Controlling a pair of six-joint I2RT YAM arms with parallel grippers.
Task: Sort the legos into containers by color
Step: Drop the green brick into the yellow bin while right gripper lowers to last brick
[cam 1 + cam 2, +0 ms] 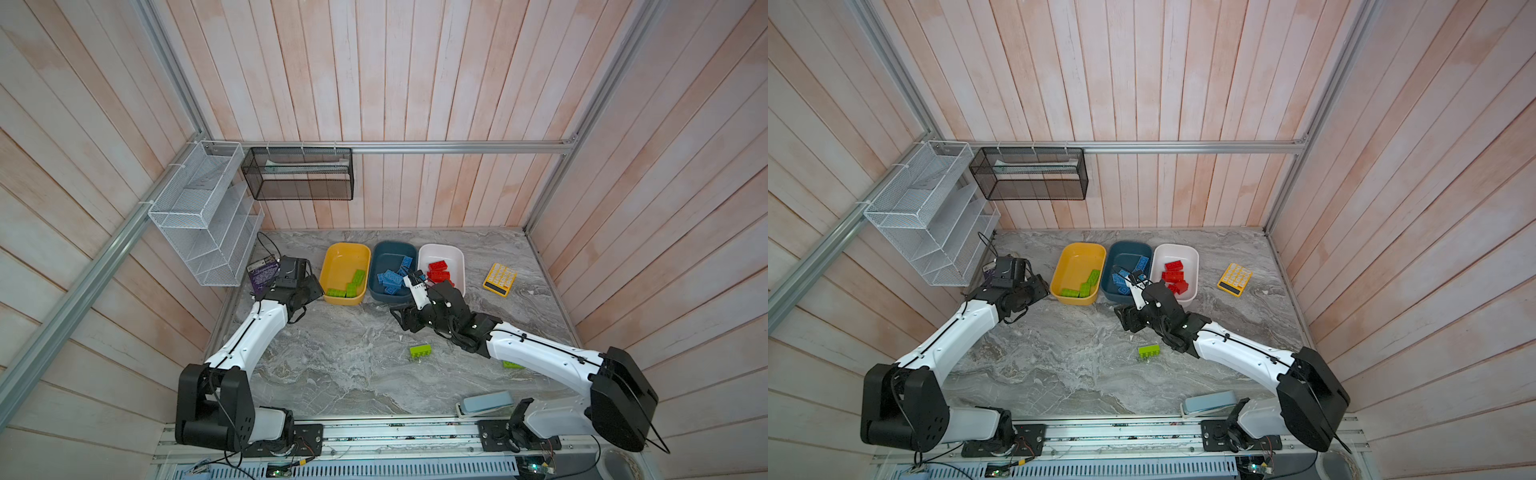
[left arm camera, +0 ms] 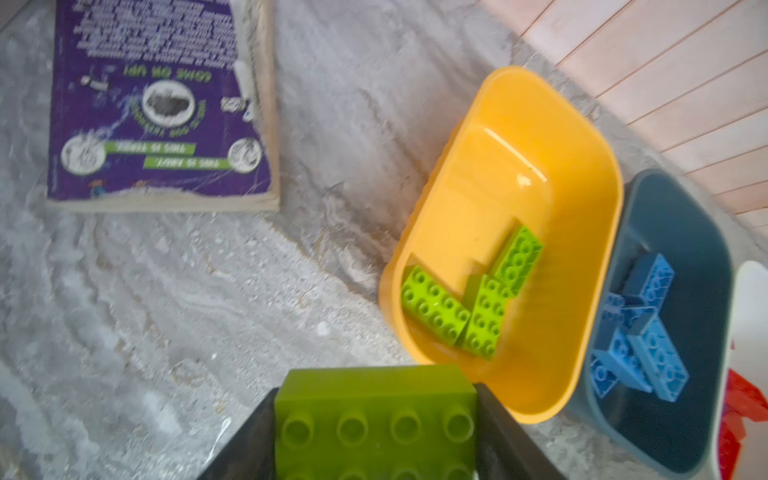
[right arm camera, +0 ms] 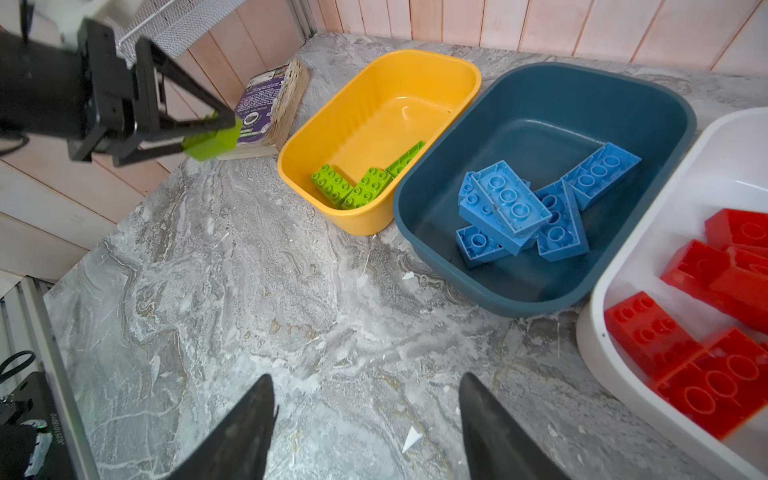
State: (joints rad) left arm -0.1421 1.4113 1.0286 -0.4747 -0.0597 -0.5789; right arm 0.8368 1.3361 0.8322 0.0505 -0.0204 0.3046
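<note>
In both top views, mid-frame on the counter (image 1: 353, 374): yellow tub (image 1: 345, 253) holding green legos (image 1: 347, 289), teal tub (image 1: 392, 249) blue legos (image 1: 390, 278), white tub (image 1: 442, 251) red legos (image 1: 438, 270). Below the teal tub, the right pincer (image 3: 365, 376) is spread, empty. Left of the yellow tub, the left pincer (image 3: 212, 133) pinches 1 green lego (image 2: 374, 399).

Pale pinkish plank walls (image 1: 415, 83) enclose the grey marbled tabletop (image 1: 332, 365) on three sides. Above its far edge runs an aluminium rail (image 1: 457, 146) carrying a black mesh rack (image 1: 299, 183); a white mesh rack (image 1: 195, 220) hangs over its far-left corner
</note>
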